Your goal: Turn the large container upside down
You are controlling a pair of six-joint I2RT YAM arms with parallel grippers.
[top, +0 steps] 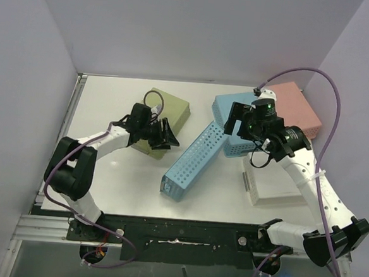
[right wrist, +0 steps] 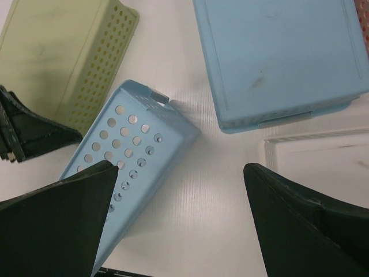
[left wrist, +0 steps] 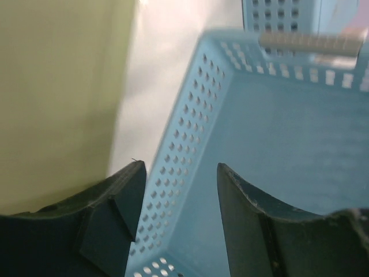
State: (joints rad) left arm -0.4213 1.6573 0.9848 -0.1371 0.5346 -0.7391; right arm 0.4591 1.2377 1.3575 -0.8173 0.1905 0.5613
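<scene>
The left gripper (top: 170, 137) has its jaws spread apart with nothing held between them, its two dark fingers (left wrist: 118, 222) framing the view ahead. Straight in front of those fingertips, a little apart from them, lies the long blue container (top: 192, 159), tipped onto one long perforated side on the table (top: 124, 179) with its open face turned toward this gripper (the smooth floor of its inside fills most of the left wrist view). To the gripper's left and under its wrist sits the olive container (left wrist: 57, 86), bottom up. The right gripper (right wrist: 179, 225) is also spread wide and empty, hanging above the table beyond the far end of the long blue container; that end shows above and to the left, beyond its fingertips. Ahead of it and to the right rests a pale blue box (right wrist: 277, 57), bottom up, with a white tray (right wrist: 323, 156) just beside it on the near side. A pink box (top: 297, 105) stands farther out, past the pale blue one.
</scene>
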